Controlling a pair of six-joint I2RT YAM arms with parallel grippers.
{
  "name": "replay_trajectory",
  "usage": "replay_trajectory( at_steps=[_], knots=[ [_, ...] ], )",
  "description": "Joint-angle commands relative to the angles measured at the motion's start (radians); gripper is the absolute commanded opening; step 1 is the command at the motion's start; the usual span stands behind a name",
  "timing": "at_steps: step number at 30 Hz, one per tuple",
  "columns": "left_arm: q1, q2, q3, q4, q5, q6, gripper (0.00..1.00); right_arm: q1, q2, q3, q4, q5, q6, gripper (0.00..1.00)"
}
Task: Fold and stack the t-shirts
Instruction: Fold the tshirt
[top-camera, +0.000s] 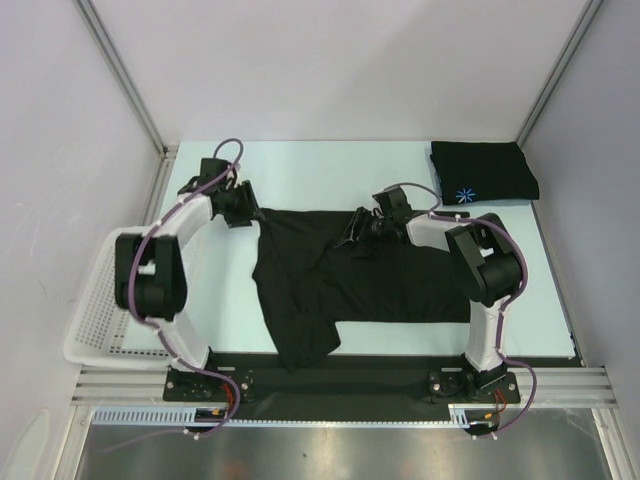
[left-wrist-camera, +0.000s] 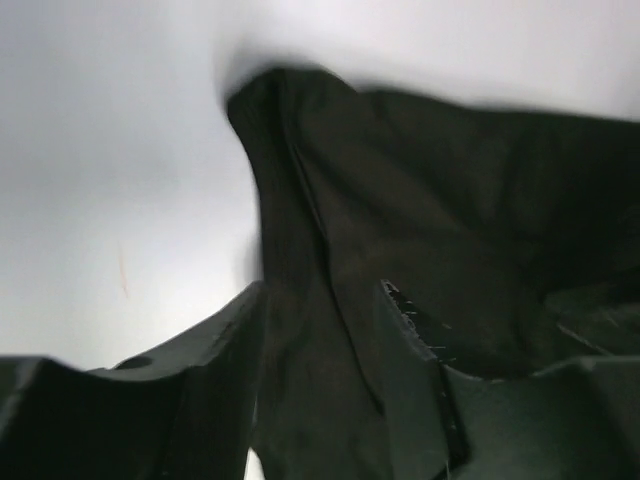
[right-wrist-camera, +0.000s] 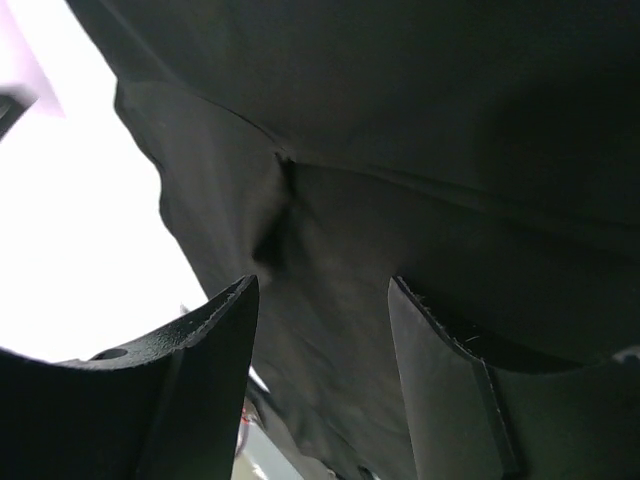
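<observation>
One black t-shirt lies spread and rumpled in the middle of the table, with a loose flap hanging toward the near edge. My left gripper is at its far left corner. In the left wrist view a bunched fold of the t-shirt runs between the parted fingers of that gripper. My right gripper is low over the shirt's far middle edge. Its jaws stand apart with the t-shirt's cloth across the gap. A second t-shirt, folded and showing a light-blue starburst logo, rests at the far right corner.
A white mesh basket stands off the table's left edge beside the left arm. Metal frame posts and grey walls close in the far side. A black strip runs along the near edge between the arm bases.
</observation>
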Motion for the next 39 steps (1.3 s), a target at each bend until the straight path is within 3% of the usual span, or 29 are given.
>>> replay_trajectory(
  at_steps=[1,4,6,8,14,25,29,39],
  knots=[
    [-0.065,-0.211,-0.105,-0.014,-0.034,0.031,0.48,0.003,-0.061,0.043,-0.106,0.019,-0.116,0.61],
    [-0.181,-0.298,-0.201,0.020,0.041,0.078,0.54,0.010,-0.064,0.040,-0.078,0.005,-0.105,0.60],
    [-0.324,-0.313,-0.234,0.011,-0.001,0.117,0.74,0.019,-0.058,0.033,-0.045,-0.014,-0.089,0.59],
    [-0.432,-0.319,-0.276,0.018,-0.103,0.120,0.85,0.021,-0.057,0.024,-0.029,-0.019,-0.078,0.59],
    [-0.542,-0.229,-0.298,0.084,-0.217,0.097,0.75,0.007,-0.144,-0.090,-0.014,-0.024,-0.072,0.49],
    [-0.545,-0.006,-0.164,0.105,-0.348,0.134,0.69,-0.011,-0.275,-0.245,-0.008,-0.016,-0.064,0.44],
    [-0.544,0.035,-0.077,0.049,-0.414,0.164,0.52,0.009,-0.252,-0.213,-0.003,-0.022,-0.056,0.41],
    [-0.499,0.077,0.020,-0.028,-0.518,0.265,0.48,0.050,-0.086,-0.075,0.124,-0.094,0.088,0.41]
  ],
)
